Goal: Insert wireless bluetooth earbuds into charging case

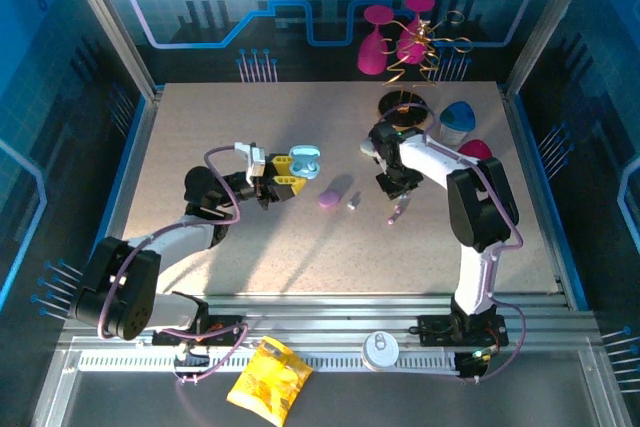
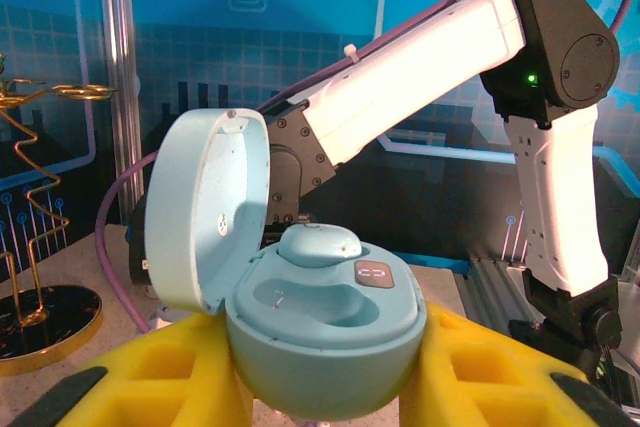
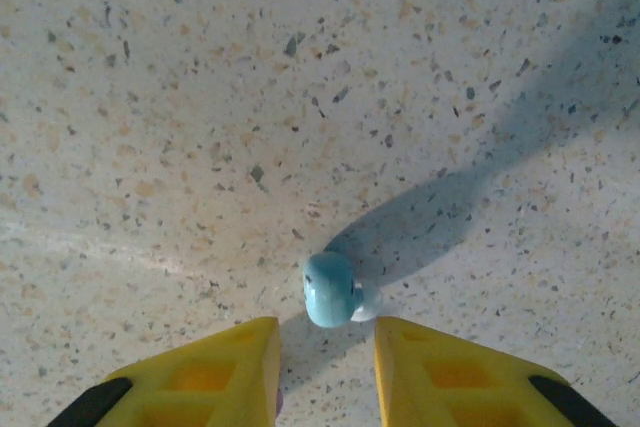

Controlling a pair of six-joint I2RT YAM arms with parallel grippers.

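My left gripper (image 1: 288, 172) (image 2: 322, 392) is shut on the pale blue charging case (image 1: 306, 161) (image 2: 325, 322), its yellow fingers (image 2: 150, 372) pressing on both sides. The lid (image 2: 205, 207) stands open to the left. One pale blue earbud (image 2: 318, 244) sits in the far slot; the near slot (image 2: 330, 305) is bare. My right gripper (image 1: 393, 185) (image 3: 325, 332) points down at the table and is open. A second pale blue earbud (image 3: 331, 289) lies on the table just beyond its fingertips (image 3: 240, 352). A whitish-grey bud (image 1: 353, 204) and a purple bud (image 1: 397, 213) lie nearby.
A purple pebble case (image 1: 333, 197) rests mid-table. At the back right stand a gold wire stand (image 1: 405, 105), a blue case (image 1: 460, 117) and a pink item (image 1: 476, 150); pink glasses (image 1: 378, 42) behind. A yellow bag (image 1: 268, 377) and a can (image 1: 380, 350) lie on the near rail.
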